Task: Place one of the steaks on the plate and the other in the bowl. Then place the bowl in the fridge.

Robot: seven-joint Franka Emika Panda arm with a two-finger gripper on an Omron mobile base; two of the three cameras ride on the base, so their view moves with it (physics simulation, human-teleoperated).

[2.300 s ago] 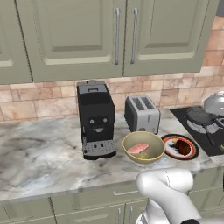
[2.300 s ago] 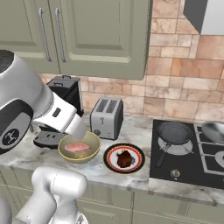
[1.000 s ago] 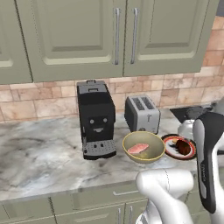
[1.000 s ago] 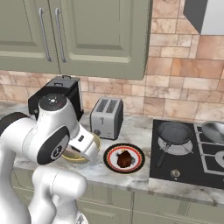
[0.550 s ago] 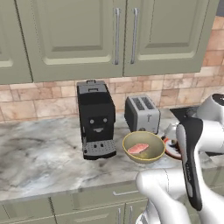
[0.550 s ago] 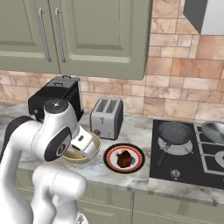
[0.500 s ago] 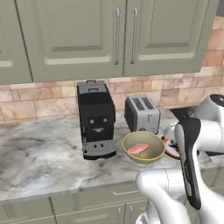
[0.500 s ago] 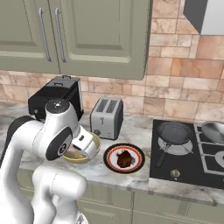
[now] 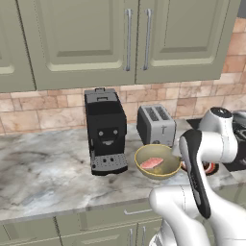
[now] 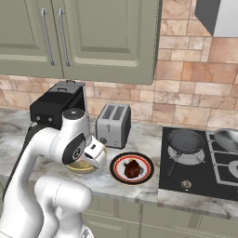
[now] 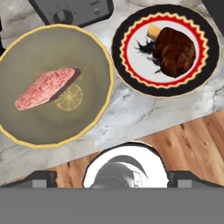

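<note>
Pincer (image 11: pixel 112 177) spread to its widest, holding and touching nothing, poised above the front edge of the tabletop (image 11: pixel 131 111). Olive-tan bowl (image 11: pixel 26 59) holds the pale pink steak (image 11: pixel 46 87). Just beside it, the red-ringed plate (image 11: pixel 131 70) carries the dark brown steak (image 11: pixel 175 51).

No readable text anywhere.
The plate (image 11: pixel 165 50) carries the dark brown steak at upper frame right; the bowl (image 11: pixel 51 85) shows a wordless round emblem.
</note>
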